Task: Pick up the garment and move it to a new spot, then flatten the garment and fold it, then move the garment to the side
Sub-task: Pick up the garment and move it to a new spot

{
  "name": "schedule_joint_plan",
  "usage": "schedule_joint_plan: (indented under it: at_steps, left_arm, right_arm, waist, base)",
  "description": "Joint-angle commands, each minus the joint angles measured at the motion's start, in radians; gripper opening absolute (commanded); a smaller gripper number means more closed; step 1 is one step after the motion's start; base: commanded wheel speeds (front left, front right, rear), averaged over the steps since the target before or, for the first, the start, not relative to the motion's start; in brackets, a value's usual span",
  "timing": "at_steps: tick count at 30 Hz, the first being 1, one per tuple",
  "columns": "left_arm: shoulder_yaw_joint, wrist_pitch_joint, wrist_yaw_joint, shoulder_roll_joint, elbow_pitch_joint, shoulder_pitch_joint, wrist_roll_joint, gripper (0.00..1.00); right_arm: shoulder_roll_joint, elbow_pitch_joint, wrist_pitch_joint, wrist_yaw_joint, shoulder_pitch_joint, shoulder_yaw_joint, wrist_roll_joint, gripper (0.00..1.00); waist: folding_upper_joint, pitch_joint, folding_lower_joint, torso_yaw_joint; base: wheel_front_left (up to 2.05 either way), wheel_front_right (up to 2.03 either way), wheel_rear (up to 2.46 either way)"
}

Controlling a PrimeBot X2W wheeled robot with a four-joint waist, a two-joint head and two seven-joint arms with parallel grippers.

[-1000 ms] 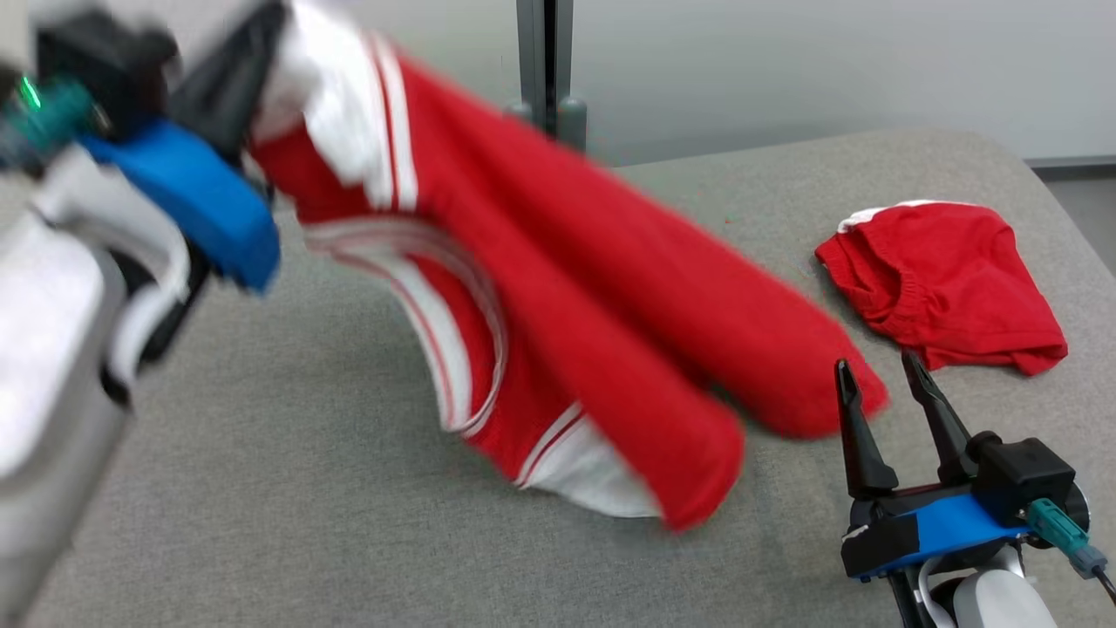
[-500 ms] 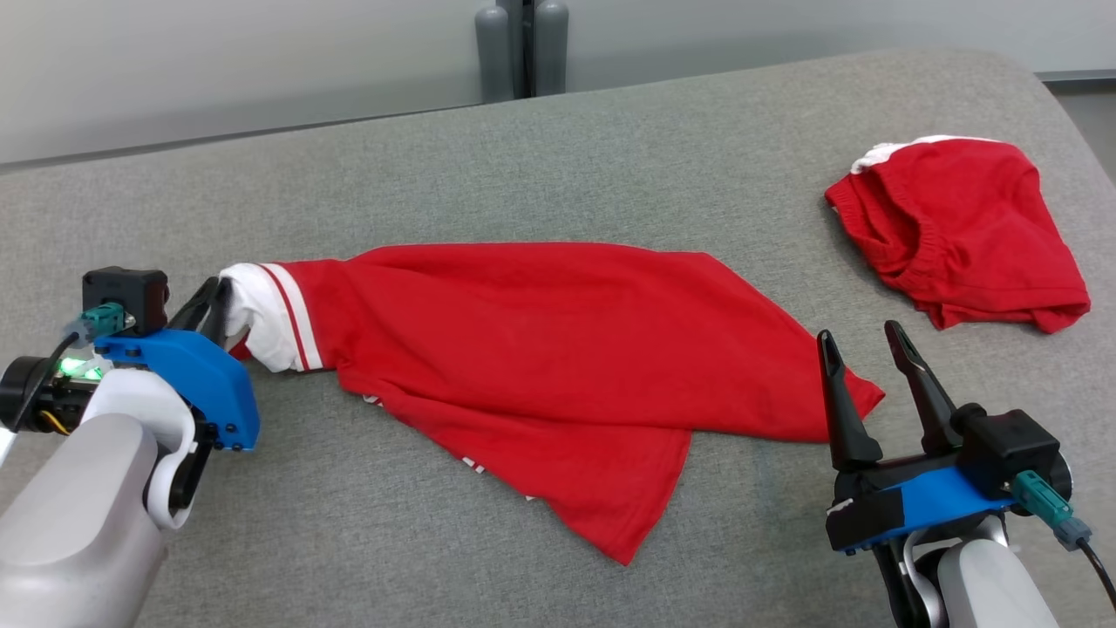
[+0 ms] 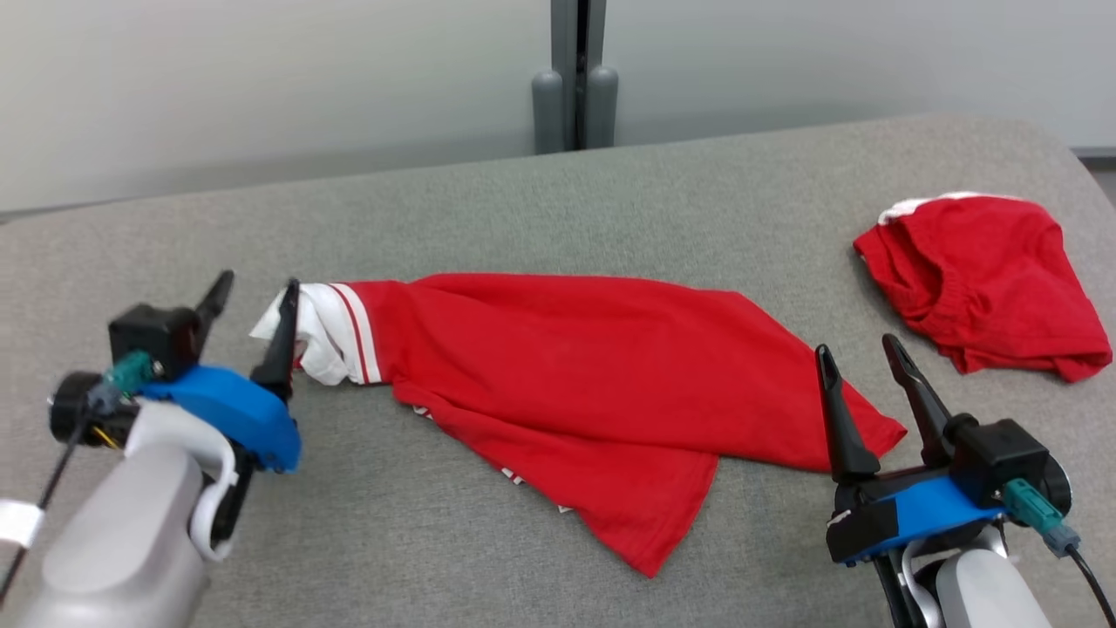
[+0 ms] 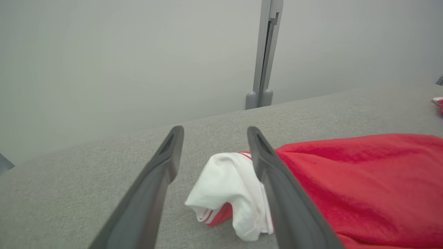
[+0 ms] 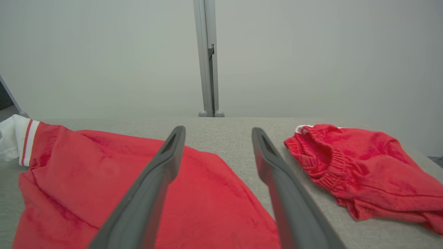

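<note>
Garment [image 3: 575, 366] lay crumpled, left gripper [image 3: 259, 286] spread by its white cuff [image 3: 321, 336], right gripper [image 3: 856, 349] spread too. Flattening seemed next: grab corners, pull.

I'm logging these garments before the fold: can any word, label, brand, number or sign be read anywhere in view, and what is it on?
No text is readable.
red garment: white marks peek out from under its lower folded edge. They may be print, but they are mostly hidden and can't be read.
bunched red garment: no lettering shows.
</note>
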State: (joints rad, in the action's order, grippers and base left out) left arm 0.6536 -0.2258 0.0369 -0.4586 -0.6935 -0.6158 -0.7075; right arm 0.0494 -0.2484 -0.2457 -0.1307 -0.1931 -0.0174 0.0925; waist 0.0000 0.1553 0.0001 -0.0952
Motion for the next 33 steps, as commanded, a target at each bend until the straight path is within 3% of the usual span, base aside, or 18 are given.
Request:
schedule_joint_plan:
  at_steps: [1, 7, 13, 15, 22, 33]
  left_arm:
    - [-0.01, -0.019, -0.009, 0.012, 0.033, 0.056, -0.005, 1.0]
    - [-0.047, -0.038, -0.071, 0.037, 0.15, 0.202, -0.011, 1.0]
    - [-0.185, -0.04, -0.191, 0.081, 0.373, 0.429, 0.034, 1.0]
    - [-0.221, -0.04, -0.212, 0.09, 0.434, 0.495, 0.06, 1.0]
    - [-0.279, -0.04, -0.214, 0.135, 0.52, 0.632, 0.124, 1.0]
    - [-0.308, -0.041, -0.187, 0.172, 0.499, 0.654, 0.157, 1.0]
  right_arm:
    - [0.002, -0.007, 0.003, 0.0, 0.024, 0.002, -0.008, 1.0]
    - [0.002, -0.012, 0.007, 0.0, 0.075, -0.016, -0.003, 1.0]
    - [0.002, -0.021, 0.004, 0.0, 0.126, -0.028, 0.02, 1.0]
    - [0.002, -0.024, 0.0, 0.0, 0.14, -0.03, 0.029, 1.0]
    - [0.002, -0.051, -0.012, 0.0, 0.169, -0.026, 0.044, 1.0]
    - [0.002, -0.106, -0.019, 0.0, 0.144, -0.061, 0.055, 1.0]
  waist:
    - [0.0, -0.028, -0.0001, 0.004]
    - [0.0, -0.081, -0.0001, 0.021]
    - [0.0, -0.108, -0.0001, 0.029]
    - [0.0, -0.111, -0.0001, 0.033]
    - [0.0, -0.122, -0.0001, 0.05]
    - [0.0, -0.134, -0.0001, 0.048]
  base:
    - [0.0, 0.0, 0.0]
    - [0.0, 0.0, 0.0]
    - [0.0, 0.0, 0.0]
    - [0.0, 0.0, 0.0]
    - [0.0, 0.0, 0.0]
    - [0.0, 0.0, 0.0]
